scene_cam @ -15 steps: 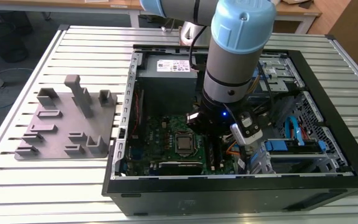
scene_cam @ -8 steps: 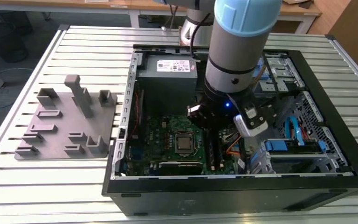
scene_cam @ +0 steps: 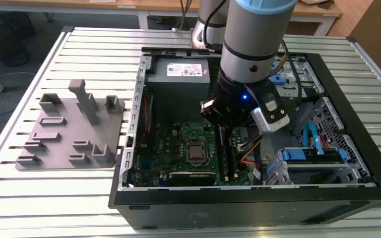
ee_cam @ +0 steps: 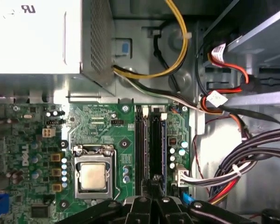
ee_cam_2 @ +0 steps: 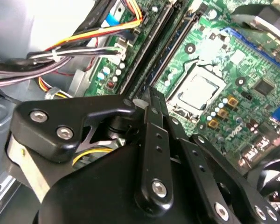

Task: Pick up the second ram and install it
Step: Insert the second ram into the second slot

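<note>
Fingers (ee_cam: 155, 198): closed together, pressing second ram (ee_cam: 155, 149) | ram: dark, thin, edge-on in motherboard (ee_cam: 102, 135) slot

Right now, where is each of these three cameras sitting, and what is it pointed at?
Exterior view: off the arm, above the slatted table, looking down into the open computer case; the arm and gripper show.
First wrist view: on the arm, facing the motherboard, memory slots and power supply; black gripper linkage shows.
Second wrist view: on the arm, slanting past the gripper linkage toward the slots.
Shared: all show the processor socket.
</note>
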Controlling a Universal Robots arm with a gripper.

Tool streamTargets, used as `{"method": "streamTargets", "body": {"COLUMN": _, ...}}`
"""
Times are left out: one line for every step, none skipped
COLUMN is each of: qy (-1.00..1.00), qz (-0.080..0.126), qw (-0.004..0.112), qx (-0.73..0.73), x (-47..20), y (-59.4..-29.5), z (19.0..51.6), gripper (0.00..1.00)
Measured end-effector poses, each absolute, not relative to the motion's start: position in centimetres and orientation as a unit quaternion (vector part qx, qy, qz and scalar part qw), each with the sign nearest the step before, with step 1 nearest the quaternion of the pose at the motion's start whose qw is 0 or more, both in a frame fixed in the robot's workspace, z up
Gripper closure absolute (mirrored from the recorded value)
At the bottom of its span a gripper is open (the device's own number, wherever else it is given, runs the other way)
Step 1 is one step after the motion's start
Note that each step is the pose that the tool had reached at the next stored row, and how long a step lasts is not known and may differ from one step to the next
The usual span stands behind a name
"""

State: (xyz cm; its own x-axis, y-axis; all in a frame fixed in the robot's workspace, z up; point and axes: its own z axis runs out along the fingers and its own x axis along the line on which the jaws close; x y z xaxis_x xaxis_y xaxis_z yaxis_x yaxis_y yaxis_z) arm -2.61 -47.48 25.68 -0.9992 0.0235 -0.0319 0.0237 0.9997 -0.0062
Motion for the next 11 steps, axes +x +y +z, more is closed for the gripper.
{"method": "streamTargets", "body": {"qy": 1.000, "qz": -0.003, "qw": 0.016, "qx": 0.012, "x": -2.61, "y": -47.48, "z": 25.69, "gripper": 0.89}}
{"method": "streamTargets", "body": {"qy": 1.000, "qz": -0.003, "qw": 0.016, "qx": 0.012, "x": -2.61, "y": -47.49, "z": 25.71, "gripper": 0.89}}
{"method": "streamTargets", "body": {"qy": 1.000, "qz": -0.003, "qw": 0.016, "qx": 0.012, "x": -2.61, "y": -47.49, "z": 25.73, "gripper": 0.89}}
{"method": "streamTargets", "body": {"qy": 1.000, "qz": -0.003, "qw": 0.016, "qx": 0.012, "x": -2.61, "y": -47.49, "z": 25.74, "gripper": 0.89}}
{"method": "streamTargets", "body": {"qy": 1.000, "qz": -0.003, "qw": 0.016, "qx": 0.012, "x": -2.61, "y": -47.49, "z": 25.75, "gripper": 0.89}}
{"method": "streamTargets", "body": {"qy": 1.000, "qz": -0.003, "qw": 0.016, "qx": 0.012, "x": -2.61, "y": -47.49, "z": 25.76, "gripper": 0.89}}
{"method": "streamTargets", "body": {"qy": 1.000, "qz": -0.003, "qw": 0.016, "qx": 0.012, "x": -2.62, "y": -47.49, "z": 25.78, "gripper": 0.89}}
{"method": "streamTargets", "body": {"qy": 1.000, "qz": -0.003, "qw": 0.016, "qx": 0.012, "x": -2.61, "y": -47.49, "z": 25.79, "gripper": 0.89}}
{"method": "streamTargets", "body": {"qy": 1.000, "qz": -0.003, "qw": 0.016, "qx": 0.012, "x": -2.61, "y": -47.49, "z": 25.80, "gripper": 0.89}}
{"method": "streamTargets", "body": {"qy": 1.000, "qz": -0.003, "qw": 0.016, "qx": 0.012, "x": -2.61, "y": -47.49, "z": 25.81, "gripper": 0.89}}
{"method": "streamTargets", "body": {"qy": 1.000, "qz": -0.003, "qw": 0.016, "qx": 0.012, "x": -2.61, "y": -47.49, "z": 25.83, "gripper": 0.89}}
